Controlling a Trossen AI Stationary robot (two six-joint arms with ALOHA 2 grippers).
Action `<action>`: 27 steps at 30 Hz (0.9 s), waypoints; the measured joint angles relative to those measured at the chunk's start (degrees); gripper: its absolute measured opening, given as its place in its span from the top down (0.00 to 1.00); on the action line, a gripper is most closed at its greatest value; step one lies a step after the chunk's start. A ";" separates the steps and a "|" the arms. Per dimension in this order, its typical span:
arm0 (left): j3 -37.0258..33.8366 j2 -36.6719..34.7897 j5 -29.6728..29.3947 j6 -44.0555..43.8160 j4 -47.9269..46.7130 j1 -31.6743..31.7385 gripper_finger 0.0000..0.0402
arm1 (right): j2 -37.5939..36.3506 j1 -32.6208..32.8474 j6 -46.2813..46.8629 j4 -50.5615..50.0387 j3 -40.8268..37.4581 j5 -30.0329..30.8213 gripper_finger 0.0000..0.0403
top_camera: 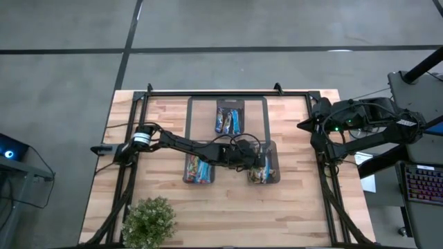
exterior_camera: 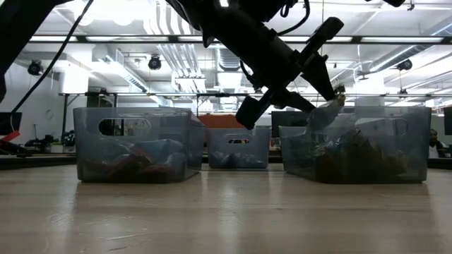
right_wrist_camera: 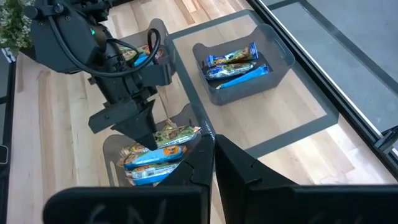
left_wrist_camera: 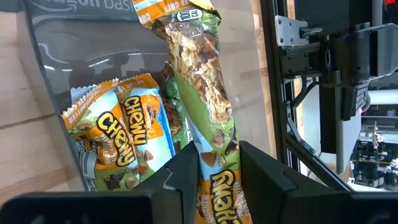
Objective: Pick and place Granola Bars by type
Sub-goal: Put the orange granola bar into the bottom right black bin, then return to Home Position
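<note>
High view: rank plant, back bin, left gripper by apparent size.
1. Plant: largest.
2. Back bin: a bit smaller than the plant.
3. Left gripper: smallest, over the right bin, holding a bar.

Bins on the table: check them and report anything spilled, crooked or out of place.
Nothing stands out. All three bins sit upright with their bars inside, none loose on the table. The left gripper holds one green-wrapped bar over the right-hand bin; the right gripper waits shut at the table's right edge.

Bright ceiling lights (exterior_camera: 162, 25) backlight the low view; arms silhouetted.
</note>
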 joint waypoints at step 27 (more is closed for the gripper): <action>0.00 0.09 3.18 0.23 0.10 0.24 0.51 | 0.00 0.02 -0.02 0.02 0.00 -0.11 0.98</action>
